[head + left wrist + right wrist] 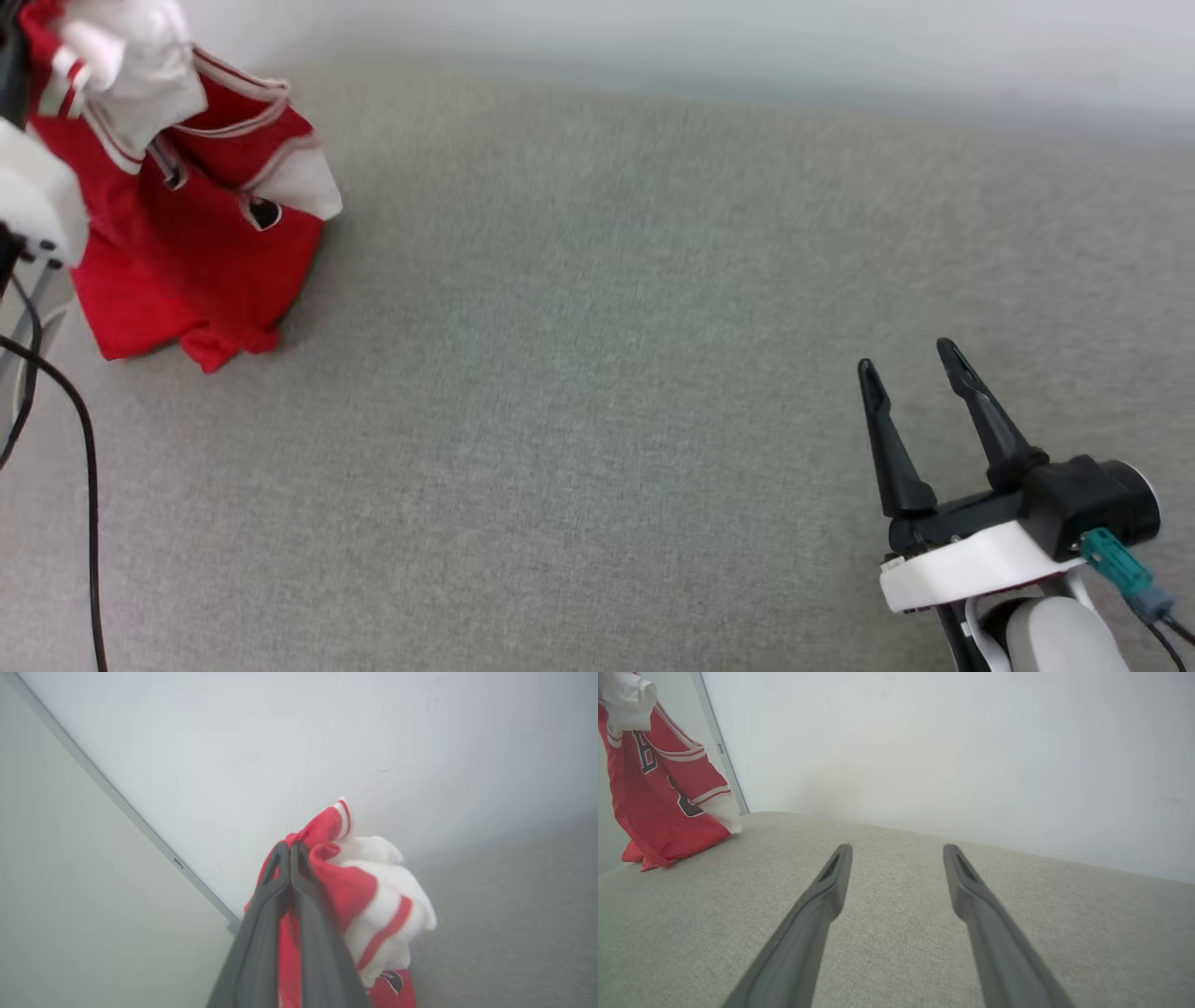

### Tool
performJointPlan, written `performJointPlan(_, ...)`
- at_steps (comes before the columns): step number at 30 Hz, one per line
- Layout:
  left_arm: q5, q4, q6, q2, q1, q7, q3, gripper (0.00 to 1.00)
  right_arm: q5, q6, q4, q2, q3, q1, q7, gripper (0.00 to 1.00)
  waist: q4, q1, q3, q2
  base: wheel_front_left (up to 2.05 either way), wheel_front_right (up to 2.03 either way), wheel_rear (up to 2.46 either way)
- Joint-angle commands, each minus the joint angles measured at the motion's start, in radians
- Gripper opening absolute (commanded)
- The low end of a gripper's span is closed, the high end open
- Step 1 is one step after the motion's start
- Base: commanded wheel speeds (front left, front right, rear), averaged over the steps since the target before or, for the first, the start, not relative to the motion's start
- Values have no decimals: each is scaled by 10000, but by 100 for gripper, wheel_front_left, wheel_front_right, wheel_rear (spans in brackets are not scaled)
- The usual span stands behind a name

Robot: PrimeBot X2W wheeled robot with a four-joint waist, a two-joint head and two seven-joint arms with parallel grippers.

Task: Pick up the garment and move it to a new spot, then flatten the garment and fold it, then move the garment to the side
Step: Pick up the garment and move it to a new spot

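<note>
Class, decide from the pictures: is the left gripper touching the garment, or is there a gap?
Touching. The left wrist view shows the left gripper with its jaws shut on a bunched fold of the garment, cloth pinched between them.

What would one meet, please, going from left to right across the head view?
The red and white garment → a bare stretch of the grey surface → the right tool, its fingers apart.

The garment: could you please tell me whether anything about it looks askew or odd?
Yes: the garment hangs bunched from the shut left hand, pinched near a white sleeve, with its hem crumpled on the grey surface. No damage shows.
</note>
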Motion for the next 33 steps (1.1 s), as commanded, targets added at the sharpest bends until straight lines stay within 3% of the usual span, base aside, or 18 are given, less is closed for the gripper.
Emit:
performJointPlan(1,49,-135,18,40,-72,3,-21,0,64,-7,-1,38,-37,104,-24,100,-245,2,-471,0,0,0,0)
performJointPlan(11,-149,-3073,328,-972,-323,986,-647,0,582,-7,68,44,-469,462,-24,100,-1371,2,-1408,0,0,0,0)
performJointPlan(14,-226,-3520,542,-1623,-423,1216,-984,0,652,-7,136,42,-538,651,-24,100,-1970,2,-1681,0,0,0,0)
performJointPlan(20,-931,-4007,545,-2905,-516,1500,-1483,0,800,-7,134,41,-847,820,-24,100,-2759,2,-1949,0,0,0,0)
performJointPlan(29,-2168,-4888,851,-4641,-736,1775,-1716,0,980,-7,69,45,-1292,809,-24,100,-3156,2,-1768,0,0,0,0)
performJointPlan(33,-2330,-4854,959,-4573,-364,2061,-1781,0,1015,-7,6,40,-1358,618,-24,100,-3159,2,-1490,0,0,0,0)
